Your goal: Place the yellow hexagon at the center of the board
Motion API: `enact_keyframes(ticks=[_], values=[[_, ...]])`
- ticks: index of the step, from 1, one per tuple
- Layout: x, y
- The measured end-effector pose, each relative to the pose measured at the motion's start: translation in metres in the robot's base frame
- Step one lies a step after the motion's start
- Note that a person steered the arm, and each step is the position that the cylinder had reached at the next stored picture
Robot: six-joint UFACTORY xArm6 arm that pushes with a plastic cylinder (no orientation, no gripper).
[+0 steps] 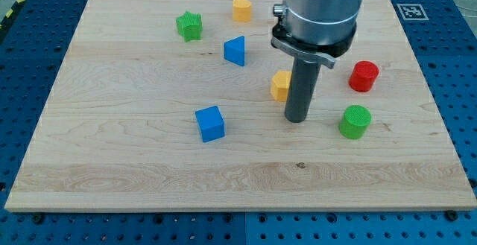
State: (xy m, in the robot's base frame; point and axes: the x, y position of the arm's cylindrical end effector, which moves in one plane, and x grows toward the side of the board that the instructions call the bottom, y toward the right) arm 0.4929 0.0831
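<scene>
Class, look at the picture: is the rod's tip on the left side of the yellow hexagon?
No: my tip stands to the right of the yellow hexagon, slightly toward the view's bottom.

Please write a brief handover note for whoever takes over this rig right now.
My tip is on the board, just to the view's right of and slightly below the yellow hexagon, which the rod partly hides; whether they touch I cannot tell. The hexagon sits a little right of the board's centre. Nearby: blue cube, blue triangular block, green cylinder, red cylinder. Left to do: nudge the hexagon leftward to centre.
</scene>
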Motion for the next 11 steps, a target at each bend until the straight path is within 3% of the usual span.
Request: enact_keyframes(ticks=[2,6,11], values=[[-0.006,-0.004],[-0.073,-0.003],[-0.016,-0.005]])
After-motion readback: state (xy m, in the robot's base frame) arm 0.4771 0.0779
